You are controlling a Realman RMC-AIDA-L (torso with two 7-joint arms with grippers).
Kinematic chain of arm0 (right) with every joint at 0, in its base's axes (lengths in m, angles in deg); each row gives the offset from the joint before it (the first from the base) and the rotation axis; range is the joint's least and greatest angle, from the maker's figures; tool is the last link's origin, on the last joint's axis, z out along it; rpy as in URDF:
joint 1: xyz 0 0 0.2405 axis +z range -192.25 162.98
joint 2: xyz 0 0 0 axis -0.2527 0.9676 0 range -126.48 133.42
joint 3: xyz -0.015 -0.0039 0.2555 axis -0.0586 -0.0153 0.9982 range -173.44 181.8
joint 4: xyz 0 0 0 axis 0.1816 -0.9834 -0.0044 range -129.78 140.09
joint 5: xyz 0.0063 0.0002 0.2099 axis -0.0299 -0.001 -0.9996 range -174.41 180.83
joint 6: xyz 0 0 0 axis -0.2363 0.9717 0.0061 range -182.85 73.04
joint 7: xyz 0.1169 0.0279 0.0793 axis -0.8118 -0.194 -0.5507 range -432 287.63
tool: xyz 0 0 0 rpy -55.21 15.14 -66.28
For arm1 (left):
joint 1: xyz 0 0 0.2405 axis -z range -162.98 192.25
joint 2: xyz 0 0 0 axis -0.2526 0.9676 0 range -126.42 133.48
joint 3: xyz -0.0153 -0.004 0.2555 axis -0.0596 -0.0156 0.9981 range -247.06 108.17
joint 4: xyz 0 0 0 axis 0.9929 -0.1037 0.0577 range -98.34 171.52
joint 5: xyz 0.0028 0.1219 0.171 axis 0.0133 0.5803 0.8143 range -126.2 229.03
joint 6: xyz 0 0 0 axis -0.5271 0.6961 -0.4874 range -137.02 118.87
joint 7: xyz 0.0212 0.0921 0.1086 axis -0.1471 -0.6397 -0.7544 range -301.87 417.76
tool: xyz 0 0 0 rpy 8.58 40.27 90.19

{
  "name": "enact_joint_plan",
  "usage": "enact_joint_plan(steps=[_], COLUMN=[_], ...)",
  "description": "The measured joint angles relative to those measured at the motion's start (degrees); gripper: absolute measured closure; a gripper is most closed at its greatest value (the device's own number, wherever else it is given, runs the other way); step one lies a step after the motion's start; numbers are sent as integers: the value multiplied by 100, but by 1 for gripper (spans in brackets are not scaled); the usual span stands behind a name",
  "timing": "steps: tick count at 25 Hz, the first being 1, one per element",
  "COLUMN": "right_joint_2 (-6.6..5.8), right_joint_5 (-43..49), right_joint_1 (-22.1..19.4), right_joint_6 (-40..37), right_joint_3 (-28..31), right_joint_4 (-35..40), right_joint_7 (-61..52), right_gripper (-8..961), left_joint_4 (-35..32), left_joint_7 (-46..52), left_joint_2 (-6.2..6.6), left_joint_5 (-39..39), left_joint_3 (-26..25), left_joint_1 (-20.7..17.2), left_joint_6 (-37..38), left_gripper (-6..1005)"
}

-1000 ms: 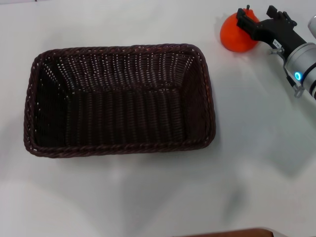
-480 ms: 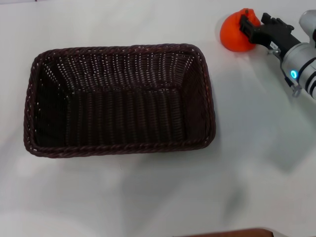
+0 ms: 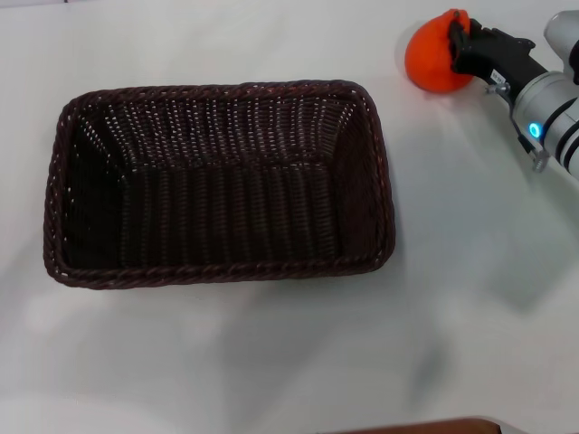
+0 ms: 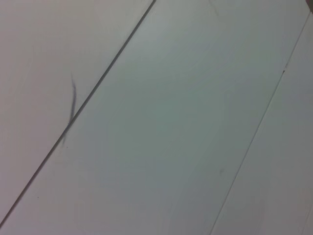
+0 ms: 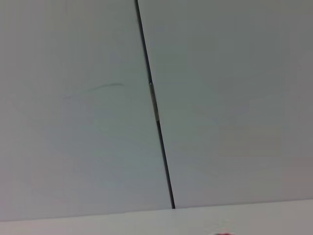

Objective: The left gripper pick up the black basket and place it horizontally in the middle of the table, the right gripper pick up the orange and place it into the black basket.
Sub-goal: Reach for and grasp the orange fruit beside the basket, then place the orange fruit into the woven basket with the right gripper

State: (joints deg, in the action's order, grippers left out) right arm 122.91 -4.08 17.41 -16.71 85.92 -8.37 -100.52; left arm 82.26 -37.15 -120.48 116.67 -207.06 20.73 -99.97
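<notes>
Lying lengthwise across the middle of the table [image 3: 271, 362], open side up, the black basket [image 3: 220, 183]: woven walls sloping down to a bare floor, nothing inside, braided rim unbroken all round. Off past its far right corner, well apart from the rim, the orange [image 3: 437, 52], bright against the white top near the far edge. Clamped on that fruit from its right side, the right gripper [image 3: 460, 45], black fingers [image 3: 472, 47] pressed against the peel, silver-white wrist with a small blue light trailing back toward the right border of the head view. Whether the fruit touches the surface or hangs just above it, hard to tell from this angle. Between fruit and basket, only bare white table; nothing standing in the way of the near corner of the rim. At the bottom edge of the head view, a thin brown strip, unidentifiable. No sign of the left gripper in any view; its wrist camera facing pale flat panels crossed by thin dark seams. Similar pale panels and one dark seam in the right wrist view, with a tiny red-orange speck at the lower border.
</notes>
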Motion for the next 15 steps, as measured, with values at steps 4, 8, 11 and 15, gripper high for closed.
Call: enact_joint_plan(steps=[4,8,11,15], right_joint_2=[-7,-9,-22,-35], right_joint_5=[0,0,33,634], right_joint_1=[-45,-163,-487,-1101], right_joint_6=[94,349,758,1686], right_joint_3=[-14,-34,-153,-318], right_joint_4=[-9,-145,-584,-1365], right_joint_7=[-9,-1,1,3], right_gripper=[782,830,858,884], left_joint_4=[-2,-15,-22,-114], left_joint_7=[-2,-3,-4,-13], left_joint_2=[0,0,0,0], left_joint_5=[-2,-4,-9,-14], left_joint_3=[-2,-3,-21,-164], left_joint_1=[-14,-17,-22,-23], left_joint_6=[-3,-60,-84,-93], left_gripper=[213,213,213,213])
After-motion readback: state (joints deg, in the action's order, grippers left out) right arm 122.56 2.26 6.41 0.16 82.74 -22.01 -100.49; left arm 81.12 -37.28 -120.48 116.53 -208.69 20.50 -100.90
